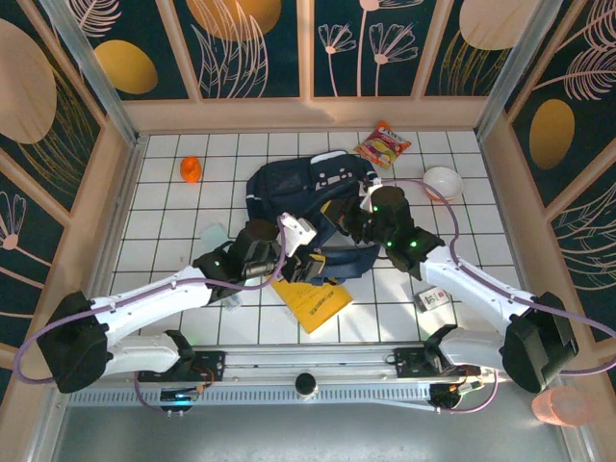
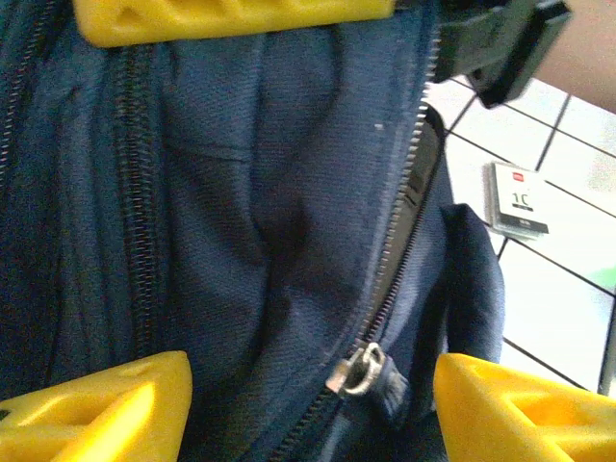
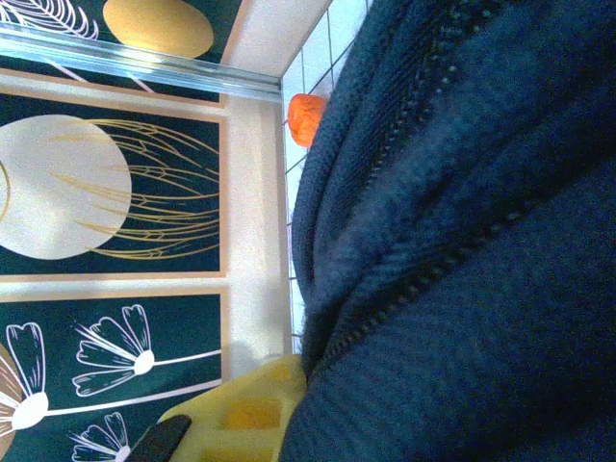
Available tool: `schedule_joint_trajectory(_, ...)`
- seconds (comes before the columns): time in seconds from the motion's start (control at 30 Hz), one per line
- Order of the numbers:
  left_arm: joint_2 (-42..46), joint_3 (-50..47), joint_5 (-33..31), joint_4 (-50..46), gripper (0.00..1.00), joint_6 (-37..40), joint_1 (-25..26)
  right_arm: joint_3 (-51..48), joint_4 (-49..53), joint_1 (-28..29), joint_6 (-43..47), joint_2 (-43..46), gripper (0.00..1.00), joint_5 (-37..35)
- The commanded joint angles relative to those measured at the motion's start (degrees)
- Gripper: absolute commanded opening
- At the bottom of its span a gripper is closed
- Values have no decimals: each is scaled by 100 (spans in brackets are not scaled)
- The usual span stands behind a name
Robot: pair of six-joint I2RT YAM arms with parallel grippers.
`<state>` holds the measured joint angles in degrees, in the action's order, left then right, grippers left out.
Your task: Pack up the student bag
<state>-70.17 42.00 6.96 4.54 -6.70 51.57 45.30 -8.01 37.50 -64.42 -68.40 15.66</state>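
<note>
Student bag (image 1: 289,183), navy blue with thin white trim, lying at the middle of the white tiled counter (image 1: 164,217), a little toward the far wall

Left end effector (image 1: 310,262) at the bag's near edge, beside a yellow folder (image 1: 313,303) lying flat at that edge; in the left wrist view, jaws wide apart, yellow fingertips (image 2: 96,409) on either side of an unzipped seam, metal zip pull (image 2: 358,371) low between them, nothing gripped

Right end effector (image 1: 354,228) at the bag's near right part, close to the left one, jaws closed; in the right wrist view, one yellow finger (image 3: 241,414) pressed against bunched navy cloth, hold on the cloth itself not discernible

Yellow ribbed bar (image 2: 231,19) across the top of the left wrist view, against the bag's cloth, identity uncertain

Orange object (image 1: 191,169) on the far left tiles, well apart from the bag; same object (image 3: 306,117) beyond the bag in the right wrist view

Printed snack packet (image 1: 383,144) near the far wall, just beyond the bag's far right corner

White bowl (image 1: 443,181) to the right of the bag, apart from it

Small white card (image 1: 433,300) on the near right tiles beside the right arm; same card (image 2: 518,200) on the tiles just past the bag's edge in the left wrist view
</note>
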Motion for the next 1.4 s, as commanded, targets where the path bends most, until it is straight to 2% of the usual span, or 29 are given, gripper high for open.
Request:
schedule_joint_trajectory(0.0, -233, 103, -682, -87, 62, -325, 30, 322, -296, -1, 145, 211, 3, -84)
schedule_joint_trajectory(0.17, -216, 147, -897, -467, 46, 43, 21, 365, -33, -97, 261, 300, 3, -65)
schedule_joint_trajectory(0.5, -23, 2, -116, -245, 14, 198, 24, 407, 146, -156, 348, 406, 2, -64)
schedule_joint_trajectory(0.57, -14, 12, 17, -243, 18, 218, 21, 410, 184, -174, 365, 398, 2, -55)
schedule_joint_trajectory(0.63, 12, 3, 78, -251, 32, 222, 23, 403, 203, -194, 383, 405, 2, -37)
schedule_joint_trajectory(0.67, 29, -17, 101, -251, 34, 229, 27, 409, 203, -197, 391, 404, 1, -29)
schedule_joint_trajectory(0.83, 110, -99, 168, -311, 21, 300, 24, 436, 269, -246, 430, 441, 2, 7)
schedule_joint_trajectory(0.93, 146, -113, 361, -337, 17, 405, 23, 412, 291, -293, 436, 475, 2, 29)
schedule_joint_trajectory(1.07, 159, -147, 505, -366, 25, 517, 21, 401, 309, -363, 455, 520, 2, 85)
schedule_joint_trajectory(1.2, 145, -218, 535, -321, 24, 543, 23, 427, 309, -375, 466, 535, 1, 145)
schedule_joint_trajectory(1.3, 118, -223, 724, -295, 28, 556, 25, 412, 316, -375, 466, 542, 1, 165)
schedule_joint_trajectory(1.37, 125, -233, 857, -257, 26, 567, 23, 408, 303, -392, 466, 547, 1, 174)
